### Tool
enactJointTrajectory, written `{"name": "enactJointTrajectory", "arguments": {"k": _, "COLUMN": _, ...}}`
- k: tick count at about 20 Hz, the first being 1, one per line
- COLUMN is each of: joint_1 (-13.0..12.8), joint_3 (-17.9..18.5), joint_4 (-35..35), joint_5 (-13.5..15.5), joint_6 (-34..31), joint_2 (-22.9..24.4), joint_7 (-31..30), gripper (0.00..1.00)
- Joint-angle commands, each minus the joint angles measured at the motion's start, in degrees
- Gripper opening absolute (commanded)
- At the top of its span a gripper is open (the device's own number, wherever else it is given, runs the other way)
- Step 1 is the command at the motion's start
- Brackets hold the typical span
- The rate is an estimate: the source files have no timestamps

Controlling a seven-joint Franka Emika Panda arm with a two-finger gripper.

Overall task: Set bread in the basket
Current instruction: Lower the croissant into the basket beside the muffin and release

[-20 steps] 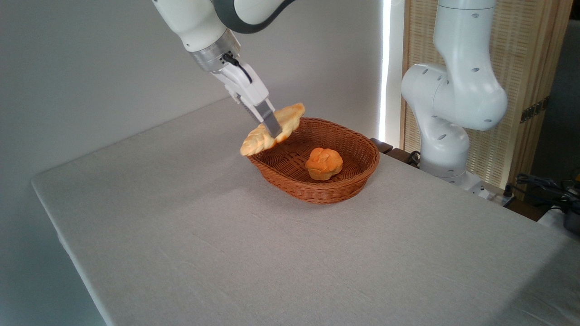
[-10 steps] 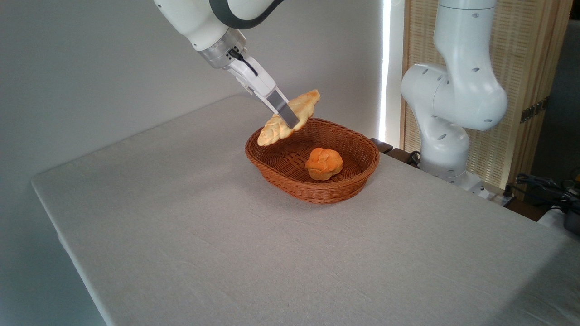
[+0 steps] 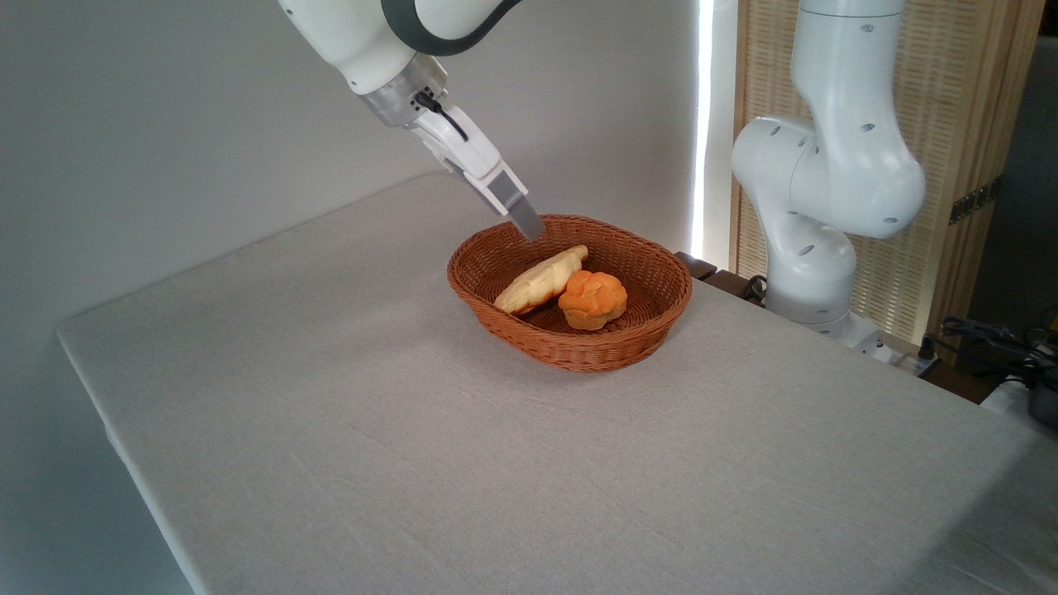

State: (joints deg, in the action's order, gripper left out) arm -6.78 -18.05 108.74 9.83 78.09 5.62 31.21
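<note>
The pale golden braided bread (image 3: 536,282) lies inside the reddish-brown wicker basket (image 3: 579,350), slanted from the left wall up toward the middle. Its upper end touches a small round orange bun (image 3: 592,299) that also sits in the basket. My gripper (image 3: 534,233) hangs tilted just above the basket's back-left rim, a short way above the loaf. It holds nothing and is open; only the near grey finger (image 3: 514,205) shows, with the other hidden behind it.
The basket stands toward the back of a grey cloth-covered table (image 3: 463,446). The arm's white base column (image 3: 826,207) rises past the table's right edge, with cables (image 3: 992,339) beside it. A wall lies behind.
The gripper carried the loaf right and over the basket, then let go. The loaf dropped into the basket next to the bun. The gripper stays in about the same spot, now empty.
</note>
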Motion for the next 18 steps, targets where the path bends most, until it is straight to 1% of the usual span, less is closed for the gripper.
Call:
{"name": "enactJointTrajectory", "arguments": {"k": 1, "joint_1": 0.98, "joint_3": 4.49, "joint_4": -3.36, "joint_5": 0.02, "joint_6": 8.01, "joint_2": 0.18, "joint_7": 0.26, "gripper": 1.0}}
{"name": "enactJointTrajectory", "arguments": {"k": 3, "joint_1": 0.98, "joint_3": 6.96, "joint_4": -3.36, "joint_5": -0.33, "joint_6": 13.2, "joint_2": 0.18, "joint_7": 0.35, "gripper": 1.0}}
{"name": "enactJointTrajectory", "arguments": {"k": 6, "joint_1": 0.98, "joint_3": 8.9, "joint_4": -3.36, "joint_5": -2.97, "joint_6": 18.48, "joint_2": 0.01, "joint_7": 0.43, "gripper": 1.0}}
{"name": "enactJointTrajectory", "arguments": {"k": 7, "joint_1": 1.07, "joint_3": 9.69, "joint_4": -3.36, "joint_5": -3.15, "joint_6": 20.5, "joint_2": 0.0, "joint_7": 0.44, "gripper": 1.0}}
{"name": "enactJointTrajectory", "arguments": {"k": 8, "joint_1": 1.07, "joint_3": 11.61, "joint_4": -3.28, "joint_5": -2.97, "joint_6": 23.74, "joint_2": 0.0, "joint_7": 0.35, "gripper": 1.0}}
{"name": "enactJointTrajectory", "arguments": {"k": 14, "joint_1": 1.07, "joint_3": 17.68, "joint_4": -3.28, "joint_5": -2.8, "joint_6": 29.3, "joint_2": -0.43, "joint_7": 0.52, "gripper": 1.0}}
{"name": "enactJointTrajectory", "arguments": {"k": 16, "joint_1": 1.07, "joint_3": 18.31, "joint_4": -3.28, "joint_5": -2.62, "joint_6": 31.5, "joint_2": -0.52, "joint_7": 0.44, "gripper": 1.0}}
{"name": "enactJointTrajectory", "arguments": {"k": 18, "joint_1": 1.24, "joint_3": 18.66, "joint_4": -3.28, "joint_5": -2.71, "joint_6": 32.38, "joint_2": -0.52, "joint_7": 0.52, "gripper": 1.0}}
